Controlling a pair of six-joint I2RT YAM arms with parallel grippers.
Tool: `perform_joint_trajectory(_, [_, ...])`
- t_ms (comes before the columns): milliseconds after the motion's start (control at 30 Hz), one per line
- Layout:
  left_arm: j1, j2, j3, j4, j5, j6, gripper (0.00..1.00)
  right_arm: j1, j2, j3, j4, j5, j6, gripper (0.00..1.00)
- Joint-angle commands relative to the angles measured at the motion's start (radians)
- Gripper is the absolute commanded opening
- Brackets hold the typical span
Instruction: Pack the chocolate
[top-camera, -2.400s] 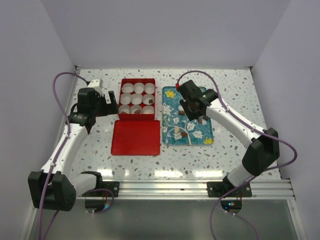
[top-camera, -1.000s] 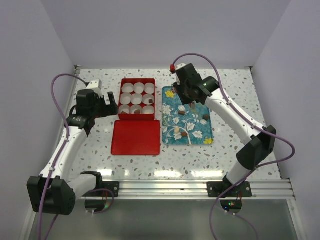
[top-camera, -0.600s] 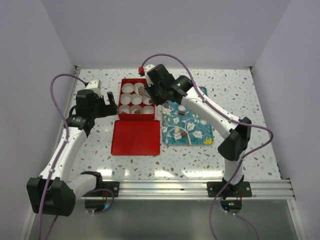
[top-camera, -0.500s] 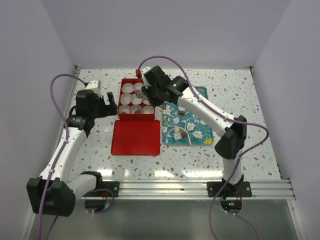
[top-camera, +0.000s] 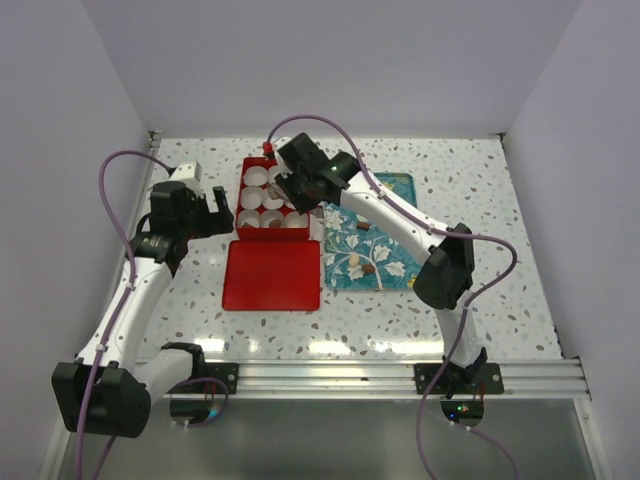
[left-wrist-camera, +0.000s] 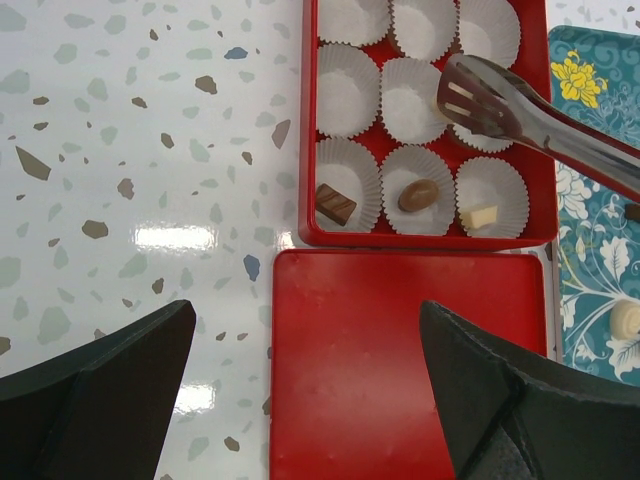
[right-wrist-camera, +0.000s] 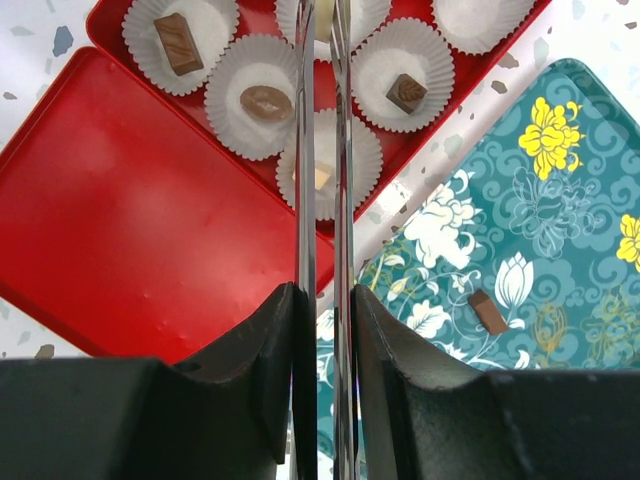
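My right gripper is shut on metal tongs and holds them over the red box of white paper cups. A cream piece shows between the tong tips above the middle cups. Cups hold a brown bar, a brown oval, a cream piece and a brown square. More chocolate lies on the teal tray. My left gripper is open and empty, above the red lid's left edge.
The red lid lies flat just in front of the box. The teal flowered tray sits right of both, with a small gap between. The right arm stretches across the tray. White walls close the table at the back and sides.
My right arm swung left from over the teal tray to over the red box, carrying the tongs. The left arm has barely moved.
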Motion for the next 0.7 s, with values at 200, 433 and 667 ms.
perform_joint_trajectory(200, [-0.003,-0.025,-0.004,0.002,-0.010,0.007,1.00,-0.004,0.049,0.077,0.032,-0.015,-0.028,0.36])
perform_joint_trajectory(433, [-0.001,-0.019,-0.004,0.006,-0.010,0.007,1.00,-0.004,0.049,0.091,0.033,-0.014,-0.022,0.39])
perform_joint_trajectory(667, [-0.001,-0.008,-0.001,0.016,-0.010,0.006,1.00,-0.019,-0.035,0.039,0.032,0.024,-0.022,0.38])
